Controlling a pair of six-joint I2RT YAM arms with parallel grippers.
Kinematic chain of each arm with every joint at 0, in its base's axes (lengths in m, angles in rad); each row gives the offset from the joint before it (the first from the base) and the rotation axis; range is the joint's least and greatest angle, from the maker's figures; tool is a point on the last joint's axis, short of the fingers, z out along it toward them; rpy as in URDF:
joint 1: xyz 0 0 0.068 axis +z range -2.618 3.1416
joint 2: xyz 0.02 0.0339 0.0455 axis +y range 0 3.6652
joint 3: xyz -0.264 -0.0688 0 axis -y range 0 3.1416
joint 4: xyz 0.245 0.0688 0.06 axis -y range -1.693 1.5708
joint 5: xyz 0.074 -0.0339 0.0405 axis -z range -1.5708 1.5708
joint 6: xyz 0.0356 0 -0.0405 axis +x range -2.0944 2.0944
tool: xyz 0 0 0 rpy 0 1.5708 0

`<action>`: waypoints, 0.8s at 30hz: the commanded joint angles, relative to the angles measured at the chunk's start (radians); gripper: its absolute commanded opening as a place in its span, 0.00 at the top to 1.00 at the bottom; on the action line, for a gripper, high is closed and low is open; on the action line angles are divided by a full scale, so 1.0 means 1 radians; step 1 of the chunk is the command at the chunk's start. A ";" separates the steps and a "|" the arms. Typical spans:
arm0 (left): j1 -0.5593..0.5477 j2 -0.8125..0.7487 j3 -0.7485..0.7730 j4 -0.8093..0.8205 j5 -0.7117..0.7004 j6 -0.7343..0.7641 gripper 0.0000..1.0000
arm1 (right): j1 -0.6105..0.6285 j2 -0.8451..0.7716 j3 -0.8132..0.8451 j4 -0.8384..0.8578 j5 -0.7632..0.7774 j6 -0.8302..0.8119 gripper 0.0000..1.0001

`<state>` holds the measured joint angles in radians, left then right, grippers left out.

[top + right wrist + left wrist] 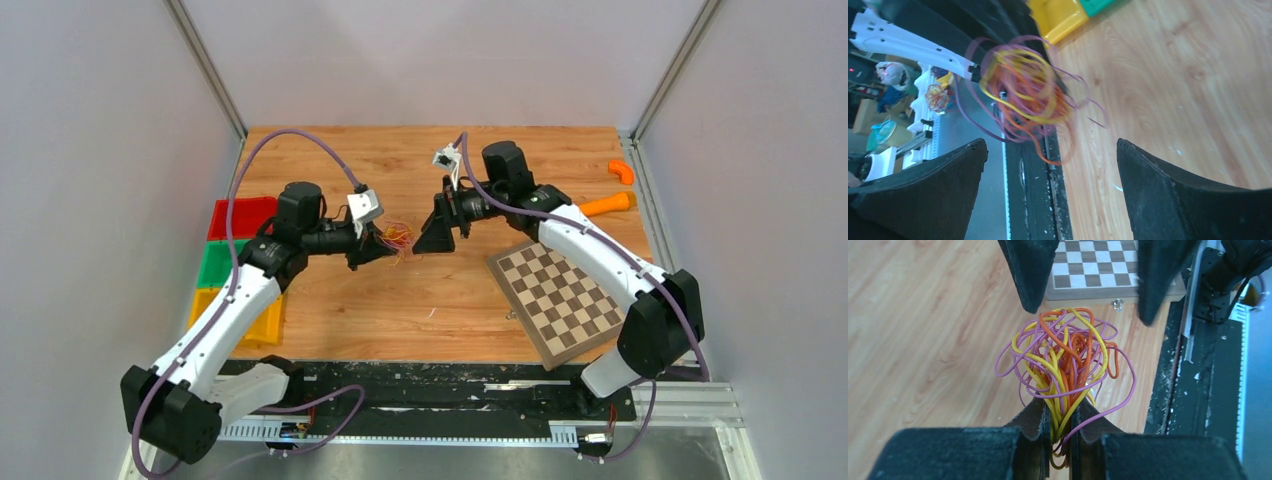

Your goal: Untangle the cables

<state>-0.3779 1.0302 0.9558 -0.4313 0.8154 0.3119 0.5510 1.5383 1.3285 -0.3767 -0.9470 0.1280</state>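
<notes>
Just left of wooden chessboard (560, 300): tangled orange, yellow, purple wire cables (1063, 355)
Left gripper (1060, 412): clamped on cables
Right gripper (1050, 145): wide, empty

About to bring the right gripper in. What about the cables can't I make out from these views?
- Top view: cables too small to tell strands apart; left gripper covers part.
- Left wrist view: strand ends hidden between its fingers.
- Right wrist view: cables blurred, crossings unreadable.
- No view: where any single strand starts or ends.
</notes>
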 commanded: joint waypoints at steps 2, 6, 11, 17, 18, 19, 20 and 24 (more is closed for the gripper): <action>-0.036 0.035 -0.038 0.189 0.075 -0.208 0.98 | 0.039 0.042 0.041 0.095 -0.041 0.053 0.07; -0.054 0.030 -0.040 0.206 0.066 -0.245 0.97 | 0.040 0.071 0.026 0.146 -0.029 0.066 0.46; -0.053 -0.006 -0.033 0.135 0.034 -0.249 0.80 | 0.036 0.043 0.012 0.147 -0.015 0.028 1.00; 0.023 -0.045 -0.009 -0.048 -0.002 -0.212 0.21 | -0.010 -0.024 -0.012 0.145 0.009 0.011 1.00; 0.051 -0.041 0.001 -0.072 0.003 -0.198 0.19 | -0.014 -0.030 -0.020 0.144 0.013 0.010 1.00; 0.058 -0.038 0.020 -0.104 0.001 -0.171 0.18 | -0.015 -0.032 -0.027 0.144 0.014 0.008 1.00; 0.062 -0.033 0.027 -0.113 0.002 -0.148 0.18 | -0.014 -0.032 -0.034 0.145 0.009 0.009 1.00; 0.054 -0.017 0.017 -0.002 -0.002 -0.188 0.19 | -0.013 -0.011 -0.031 0.148 -0.012 0.025 1.00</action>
<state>-0.3157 1.0023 0.9443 -0.4896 0.8043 0.1200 0.5312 1.5421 1.2964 -0.2718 -0.9432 0.1635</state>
